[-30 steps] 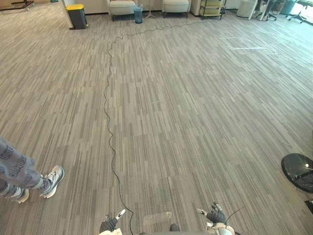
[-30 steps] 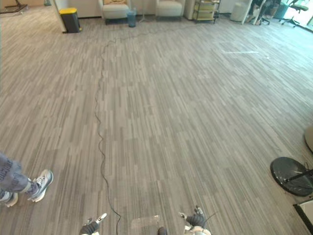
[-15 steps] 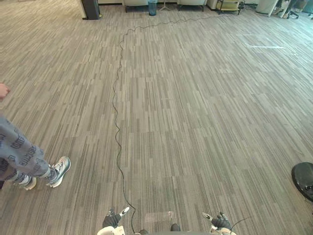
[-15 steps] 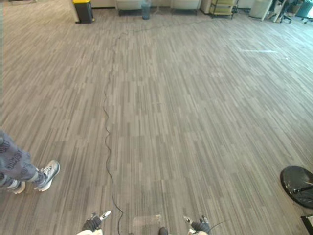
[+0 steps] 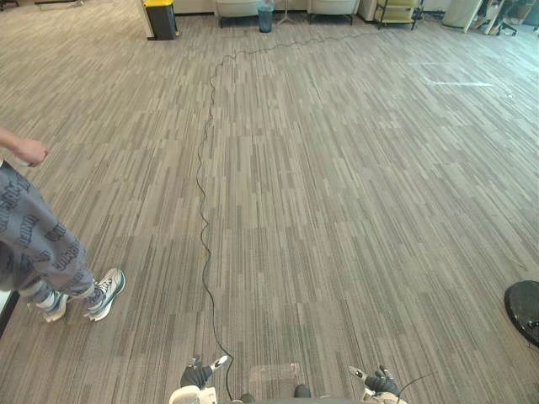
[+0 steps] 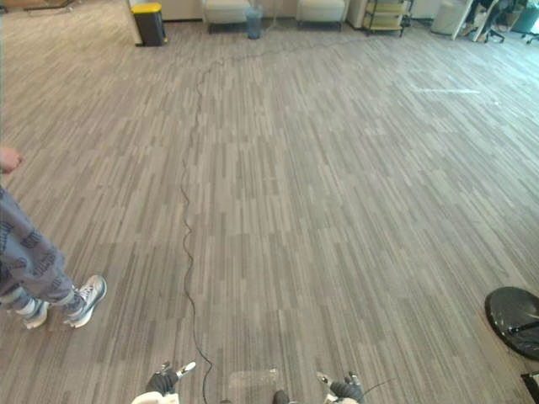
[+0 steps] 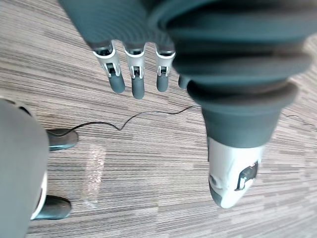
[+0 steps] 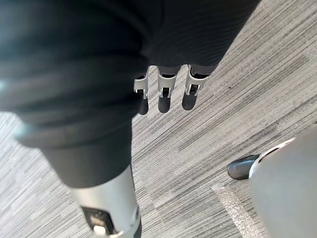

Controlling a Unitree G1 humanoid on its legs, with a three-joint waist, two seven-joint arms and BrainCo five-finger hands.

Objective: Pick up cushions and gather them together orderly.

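Hand check: left hand (image 7: 137, 79) fingers straight, slack, empty. Right hand (image 8: 166, 94) same, nothing held. Both hang low over carpet (image 5: 337, 210). Cushions: you cannot tell which way they lie from either hand, nor their long axis, nor which arm is nearer. Person's legs (image 5: 50, 261) ahead-left of left hand. Black round base (image 5: 524, 310) off right hand's right. Armchairs (image 5: 238, 7) far ahead. Likely you search before reaching.
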